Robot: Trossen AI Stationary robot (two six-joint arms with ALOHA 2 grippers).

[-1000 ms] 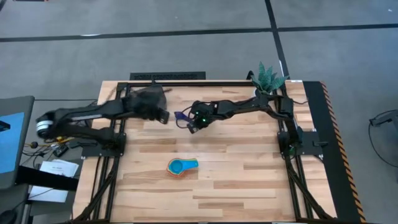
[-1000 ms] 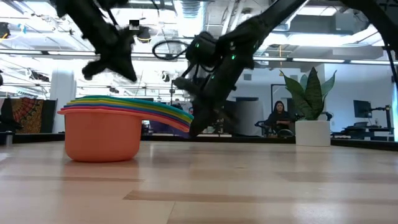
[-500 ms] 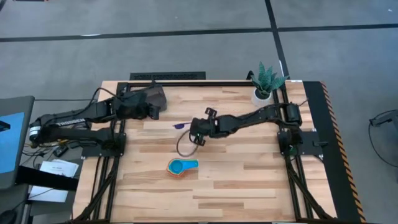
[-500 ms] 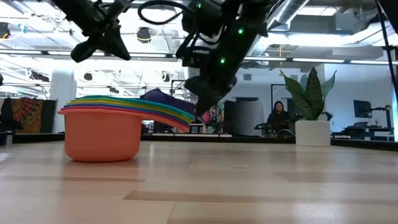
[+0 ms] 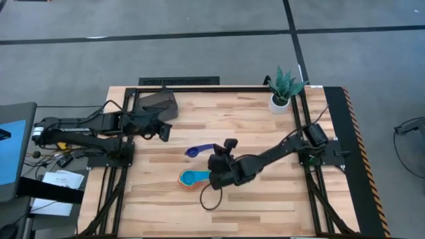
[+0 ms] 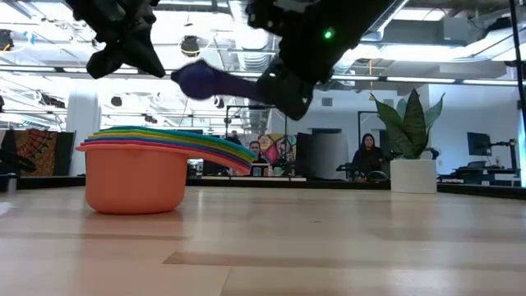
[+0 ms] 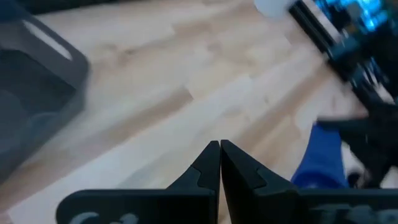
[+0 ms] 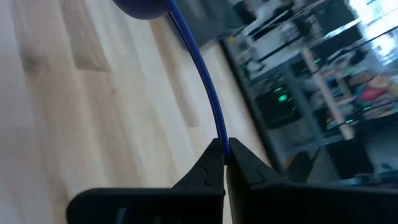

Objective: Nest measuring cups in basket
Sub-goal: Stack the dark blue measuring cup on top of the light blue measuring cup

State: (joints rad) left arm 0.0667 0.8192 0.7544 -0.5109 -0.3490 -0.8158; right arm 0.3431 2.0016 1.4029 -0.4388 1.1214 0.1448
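1. Small dark grey-brown rectangular plastic basket [image 5: 161, 103] with rounded corners: you will find it at the far left of the wooden desk [image 5: 265, 199], just behind the left gripper and apart from it.

2. Left gripper [image 5: 160, 133]: it hangs above the desk just in front of the basket. Its fingers [image 7: 208, 163] are pressed together and carry nothing.

3. Dark blue plastic measuring cup [image 5: 197, 150] with a long thin handle: you see it lifted clear of the desk, its bowl out ahead of the right gripper on that gripper's far left side. In the low view the dark blue cup [image 6: 200, 80] rides higher than the nested stack.

4. Nested stack of coloured plastic measuring cups [image 5: 194, 178], orange outermost and light blue showing inside from above: it stands on the desk just beside the right gripper, on its left. In the low view the stack [image 6: 136, 173] shows rainbow-coloured rims and fanned handles.

5. Right gripper [image 5: 219, 159]: it sits near the desk's middle, clamped on the thin handle of the dark blue cup [image 8: 199, 68].

6. White pot with a green plant [image 5: 281, 95]: far right corner of the desk, well apart from the right gripper.
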